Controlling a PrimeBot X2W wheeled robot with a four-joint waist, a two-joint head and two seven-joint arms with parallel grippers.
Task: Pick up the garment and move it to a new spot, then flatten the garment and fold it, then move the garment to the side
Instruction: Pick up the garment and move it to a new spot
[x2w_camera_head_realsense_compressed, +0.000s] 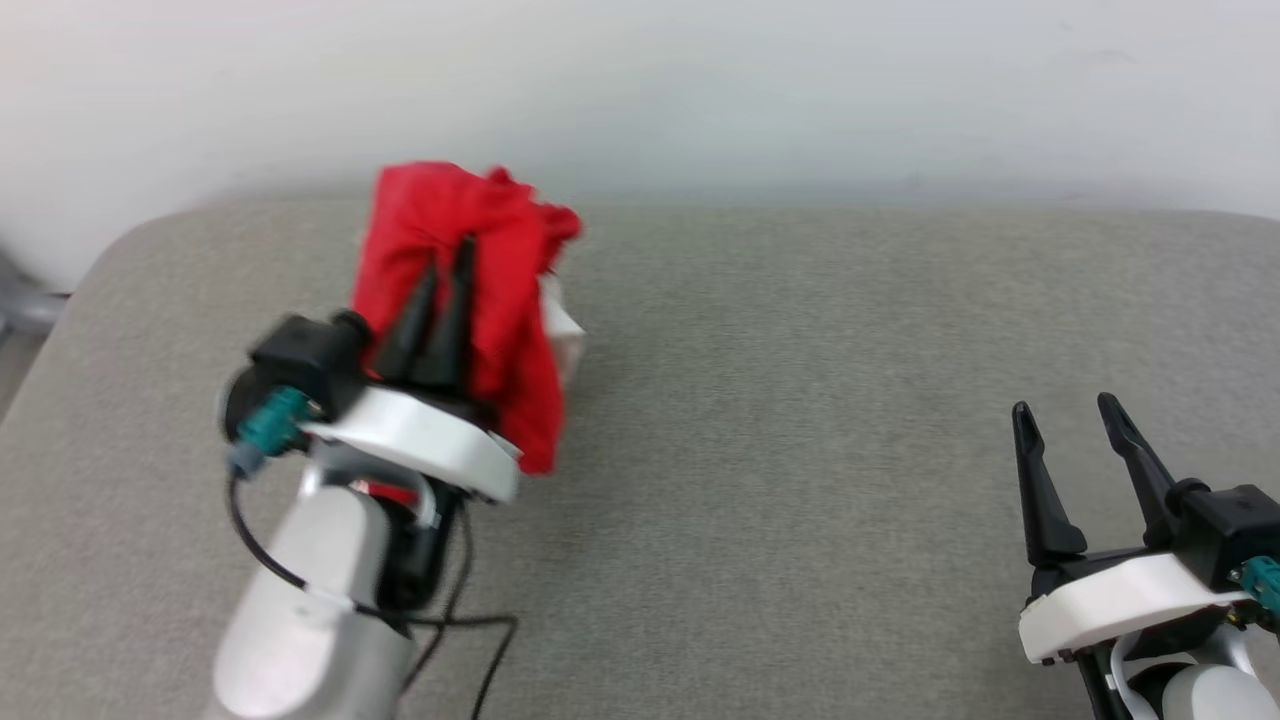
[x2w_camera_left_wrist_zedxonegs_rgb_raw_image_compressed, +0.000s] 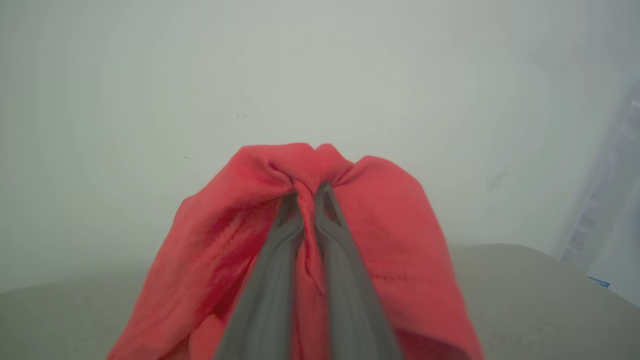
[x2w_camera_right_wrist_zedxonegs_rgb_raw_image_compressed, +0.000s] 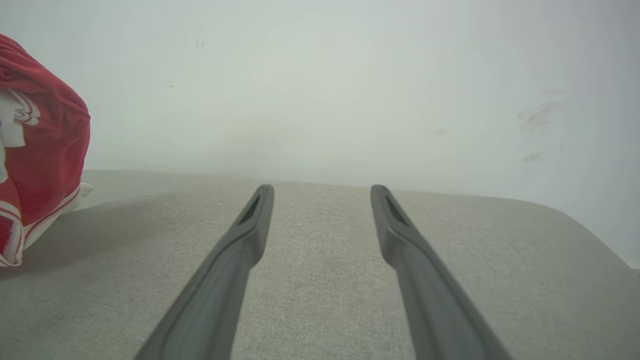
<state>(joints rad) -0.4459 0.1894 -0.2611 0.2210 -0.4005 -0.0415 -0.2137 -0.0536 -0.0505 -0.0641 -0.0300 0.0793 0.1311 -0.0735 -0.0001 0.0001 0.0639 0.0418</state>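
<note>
The garment is a bunched red shirt with white parts, lifted off the grey cushioned surface at the left of the head view. My left gripper is shut on a fold of it, and the cloth drapes down both sides of the fingers. In the left wrist view the red garment wraps around my left gripper, pinched at the tips. My right gripper stands open at the lower right, well away from the cloth. From the right wrist, the garment hangs at the far left, with my right gripper open over bare surface.
The grey cushioned surface stretches wide to the right and front. A pale wall rises right behind its back edge. The surface's rounded left corner lies near the lifted cloth. A black cable trails from my left arm.
</note>
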